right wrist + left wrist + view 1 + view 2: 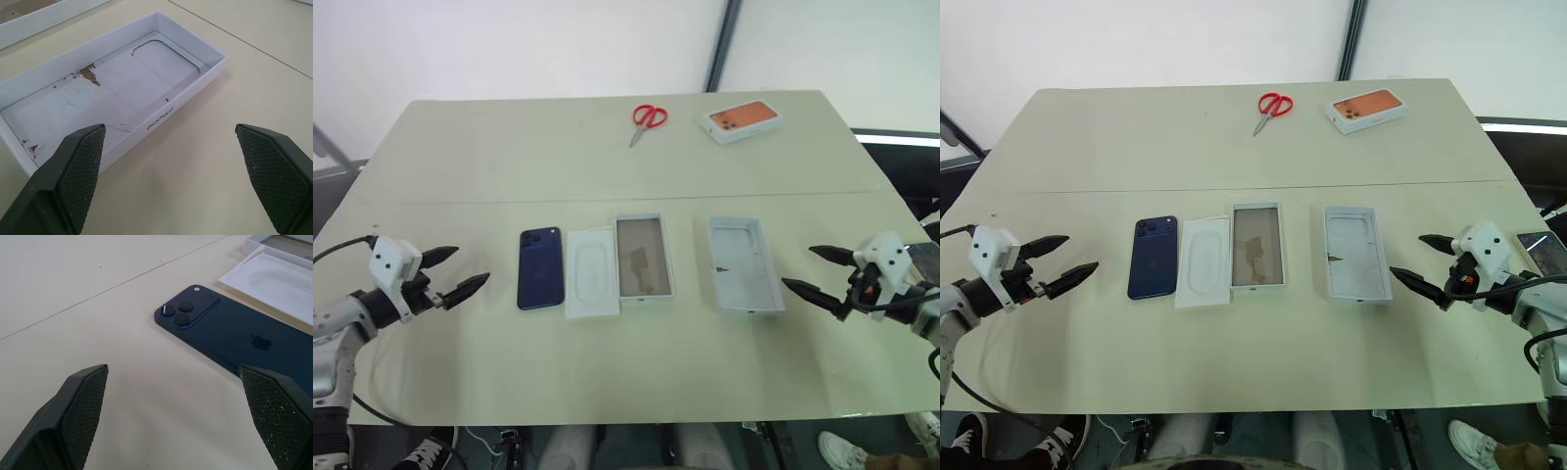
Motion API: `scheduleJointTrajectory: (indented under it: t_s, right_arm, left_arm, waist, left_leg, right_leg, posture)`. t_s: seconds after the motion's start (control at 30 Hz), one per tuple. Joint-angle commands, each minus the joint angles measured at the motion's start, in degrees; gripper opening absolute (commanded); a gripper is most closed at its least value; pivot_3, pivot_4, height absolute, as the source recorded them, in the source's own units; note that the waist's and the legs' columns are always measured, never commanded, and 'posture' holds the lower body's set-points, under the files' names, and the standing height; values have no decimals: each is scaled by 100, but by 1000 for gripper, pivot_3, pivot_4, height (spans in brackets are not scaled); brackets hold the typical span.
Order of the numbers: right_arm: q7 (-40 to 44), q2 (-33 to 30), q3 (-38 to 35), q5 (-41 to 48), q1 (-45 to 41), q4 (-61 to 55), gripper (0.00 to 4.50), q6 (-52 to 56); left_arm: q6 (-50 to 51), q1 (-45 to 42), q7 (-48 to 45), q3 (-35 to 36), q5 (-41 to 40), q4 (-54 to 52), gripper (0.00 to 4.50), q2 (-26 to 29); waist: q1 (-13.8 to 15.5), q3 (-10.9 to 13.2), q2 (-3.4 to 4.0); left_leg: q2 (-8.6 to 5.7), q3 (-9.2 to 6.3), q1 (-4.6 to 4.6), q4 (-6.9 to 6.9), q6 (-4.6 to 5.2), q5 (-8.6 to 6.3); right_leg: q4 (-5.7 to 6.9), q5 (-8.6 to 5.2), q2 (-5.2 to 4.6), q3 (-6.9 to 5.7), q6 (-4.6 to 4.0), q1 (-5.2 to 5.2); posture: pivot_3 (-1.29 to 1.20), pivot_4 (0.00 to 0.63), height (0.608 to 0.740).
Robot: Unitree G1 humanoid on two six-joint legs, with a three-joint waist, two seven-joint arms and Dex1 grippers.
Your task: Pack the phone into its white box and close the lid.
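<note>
the left hand (pixel 452 275) hovers just above the worktop (pixel 607 372) with its two black fingers spread wide and nothing between them. the right hand (pixel 818 271) hovers the same way on the other side, fingers apart and empty. nothing is packed yet.

the phone (pixel 540 267) lies flat, back up, a short way ahead of the left hand's fingertips, camera cluster at its far corner. just beyond it, touching or nearly so, is the flat white insert (pixel 589 272), and past that the white box (pixel 643 257) with its brownish floor showing. the lid (pixel 742 263) lies open side up just ahead of the right hand, apart from the box.

the likely trouble is the pick. the phone is thin, glossy and flush on the worktop, so the fingers may skid over its edges or push it sideways into the insert rather than get under it. a shoved insert could nudge the box out of place. a grip taken off-centre could let the phone tip and slip out on the lift. lowered askew, it may catch on the box rim and sit tilted, and then the lid would not seat. the lid also has to be turned over first, and its shallow walls give little hold.
</note>
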Motion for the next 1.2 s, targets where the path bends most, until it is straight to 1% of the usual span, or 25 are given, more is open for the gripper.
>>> scheduleJointTrajectory:
  t_s: [0.03, 0.47, 0.53, 0.6, 0.73, 0.87, 0.93, 1.0, 1.03, 1.07, 1.17, 1.2]
  right_arm:
    - [-35, -9, -61, 48, -81, -137, 4447, -25]
    - [-55, 5, 11, 40, -154, -144, 4447, -29]
    - [-60, 10, 11, 60, -158, -178, 4447, -2]
    - [-45, -16, 64, 55, -161, -342, 4447, 17]
    - [-145, 31, 249, 274, -449, -905, 4447, 407]
    - [-292, 193, 701, 242, -783, -1453, 4447, 592]
    - [-282, 250, 935, 138, -855, -1616, 4447, 578]
    - [-306, 304, 1187, 3, -963, -1717, 4447, 537]
    - [-321, 313, 1246, -22, -991, -1737, 4447, 532]
    - [-342, 385, 1374, -20, -1068, -1791, 4447, 554]
    - [-276, 411, 1691, -147, -1161, -1893, 4447, 499]
    - [-166, 333, 1820, -271, -1131, -1916, 4447, 389]
  left_arm:
    - [-68, -9, -13, 56, 4, -118, 4500, 19]
    - [74, -75, -23, 7, -34, -116, 4500, 34]
    - [215, -96, -25, -4, -95, -143, 4500, 41]
    - [645, -169, 44, 14, -312, -328, 4500, 30]
    - [1566, -374, 397, -61, -665, -857, 4500, -98]
    - [2700, -583, 925, -221, -1220, -1473, 4500, -468]
    - [3097, -711, 1235, -250, -1464, -1668, 4500, -719]
    - [4003, -911, 1489, -228, -2060, -1716, 4500, -878]
    - [4286, -964, 1563, -208, -2227, -1734, 4500, -905]
    - [4519, -1103, 1802, -235, -2401, -1784, 4500, -1105]
    - [4962, -1379, 2224, -366, -2606, -1796, 4500, -1429]
    - [4994, -1376, 2226, -536, -2499, -1839, 4500, -1439]
  waist:
    - [1, 0, 0]
    - [1, 0, 0]
    - [1, 0, 0]
    - [1, 0, 0]
    - [-8, 0, 0]
    - [-3, -2, -2]
    - [5, -2, -2]
    - [7, -3, -4]
    - [2, -3, -4]
    - [0, -3, -4]
    - [9, -4, -5]
    - [6, -4, -6]
  left_leg:
    - [0, 0, 0, 1, 0, 0]
    - [0, 1, 0, 2, 0, 0]
    - [0, 1, 0, 3, 0, 0]
    - [0, 1, 0, 4, 0, 0]
    - [0, 0, 0, 7, 0, 0]
    - [0, -1, -1, 14, 1, 0]
    - [0, -1, -1, 15, 1, -1]
    - [-1, -2, -2, 19, 1, -1]
    - [-1, -2, -3, 21, 1, -1]
    - [-1, -2, -3, 22, 1, -1]
    - [-2, -2, -3, 23, 0, 0]
    - [-2, -2, -3, 25, 0, 0]
  right_leg:
    - [0, 0, 0, 0, 0, 0]
    - [2, 0, 0, 0, 0, 0]
    - [3, 0, 0, 0, 0, 0]
    - [3, 0, 0, 0, 0, 0]
    - [9, 0, 0, 2, 0, -3]
    - [12, 0, 0, 3, 1, -3]
    - [15, -1, 1, 3, 2, -3]
    - [16, -1, 0, 3, 2, -2]
    - [17, -1, 1, 2, 2, -3]
    - [19, -1, 1, 3, 2, -4]
    - [21, -1, 1, 3, 2, -4]
    - [22, -1, 1, 3, 2, -4]
  posture:
    - [0, 150, 740]
    - [0, 150, 740]
    - [0, 150, 740]
    - [0, 150, 740]
    - [0, 150, 740]
    - [0, 150, 740]
    - [0, 150, 740]
    - [0, 150, 740]
    - [0, 150, 740]
    - [0, 150, 740]
    - [0, 150, 740]
    - [0, 150, 740]
